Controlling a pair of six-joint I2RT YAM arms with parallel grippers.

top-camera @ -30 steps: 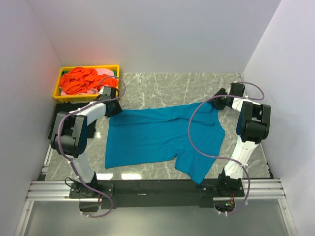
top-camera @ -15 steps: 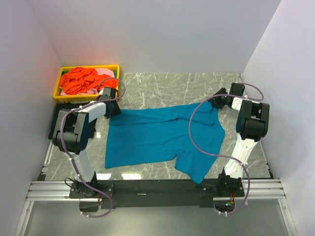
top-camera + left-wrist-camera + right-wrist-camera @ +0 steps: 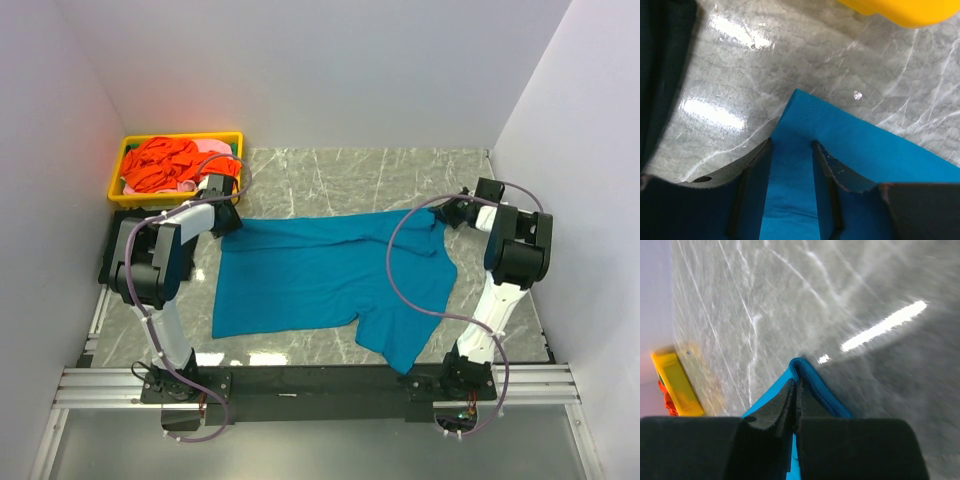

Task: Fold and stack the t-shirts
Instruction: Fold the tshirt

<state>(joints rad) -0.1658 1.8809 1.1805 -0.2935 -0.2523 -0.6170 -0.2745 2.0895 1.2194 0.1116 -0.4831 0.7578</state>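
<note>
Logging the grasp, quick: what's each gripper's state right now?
Left gripper: open, straddling the teal t-shirt at its corner.
Right gripper: shut on the teal t-shirt's edge.

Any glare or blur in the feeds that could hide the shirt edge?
Left wrist: sharp, with bright glare patches on the marble table beside the teal t-shirt corner. Right wrist: blurred and streaky, one glare streak past the shirt. Top external: evenly lit, clear.

The right gripper (image 3: 796,389) has pinched the teal t-shirt (image 3: 320,280).
</note>
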